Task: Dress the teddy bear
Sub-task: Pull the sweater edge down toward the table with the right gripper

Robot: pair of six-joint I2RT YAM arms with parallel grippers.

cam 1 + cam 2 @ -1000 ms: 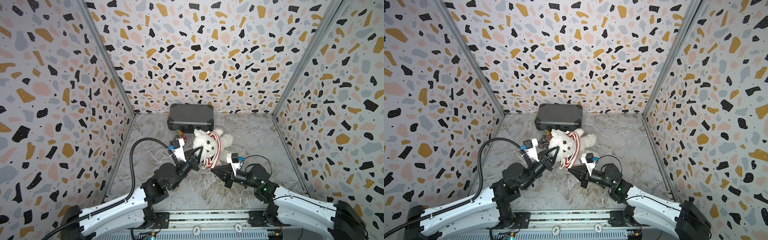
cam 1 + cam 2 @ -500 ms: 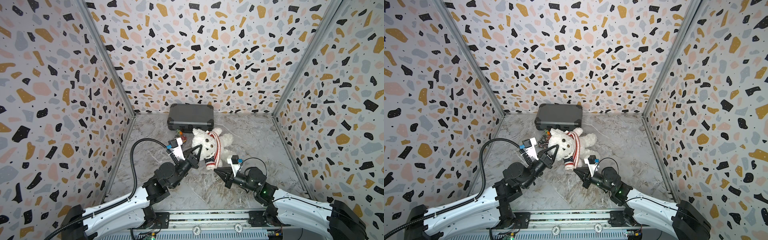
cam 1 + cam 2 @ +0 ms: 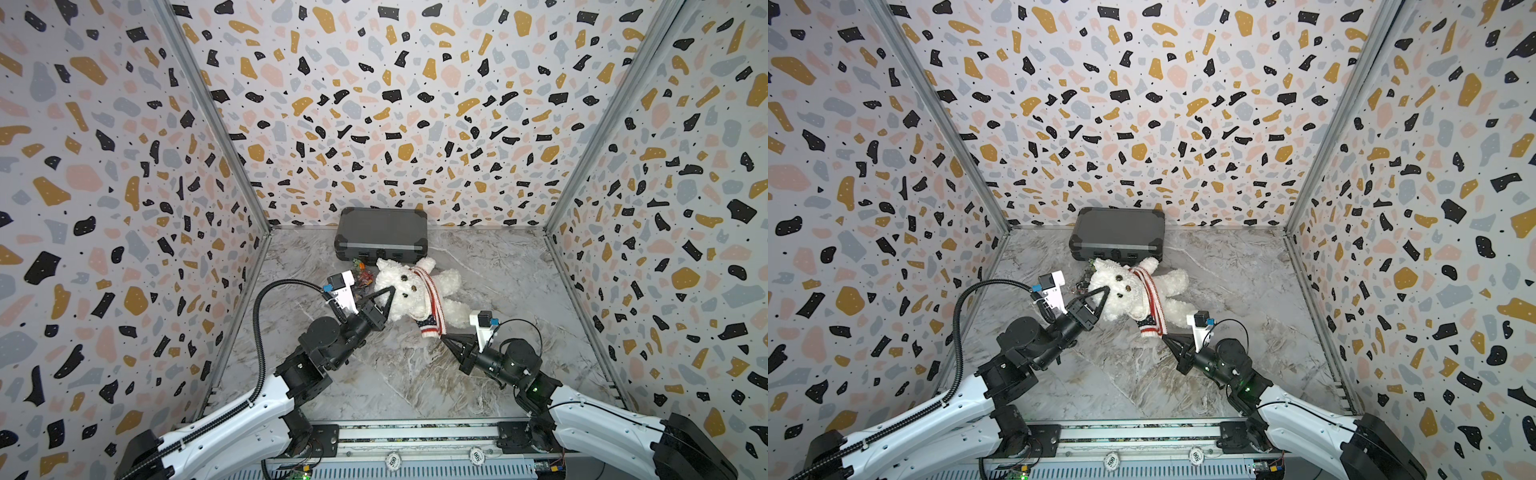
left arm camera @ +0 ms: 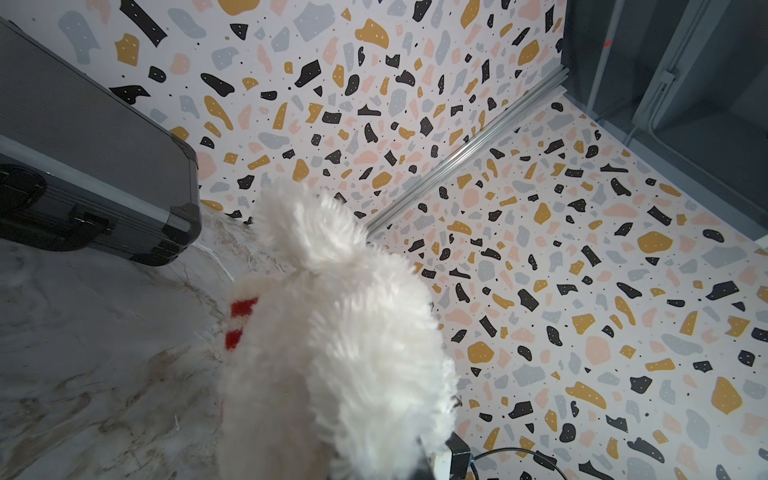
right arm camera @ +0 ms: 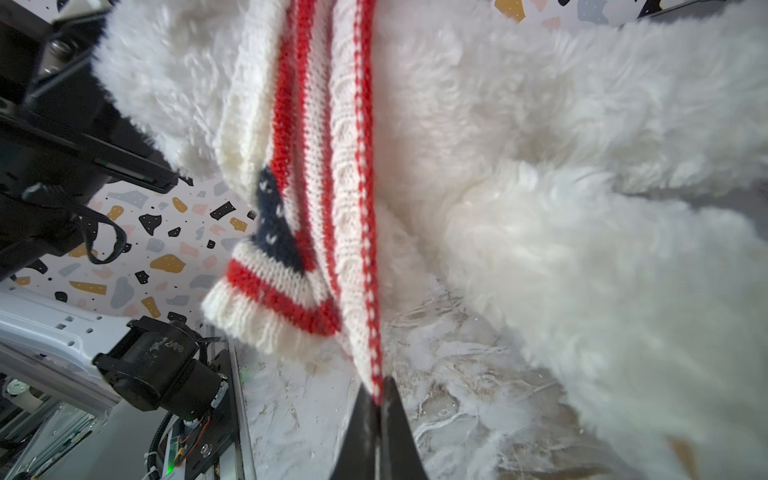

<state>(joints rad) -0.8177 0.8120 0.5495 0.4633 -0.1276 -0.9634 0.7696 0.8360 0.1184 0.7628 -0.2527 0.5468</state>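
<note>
Right gripper (image 5: 376,401): jaws clamped on sweater (image 3: 432,299) edge. Left gripper (image 3: 390,289): jaws together in head fur of teddy bear (image 3: 401,305). Bear: fluffy white, dark eyes and nose, striped sweater round neck. Location: held up above desk (image 3: 478,374), in front of case (image 3: 380,232).

You have one bear (image 3: 449,282), one sweater (image 3: 432,293), one case (image 3: 380,230), one small colourful object (image 3: 362,275) by the case, and two grippers, the left gripper (image 3: 392,289) and the right gripper (image 3: 444,338).
</note>
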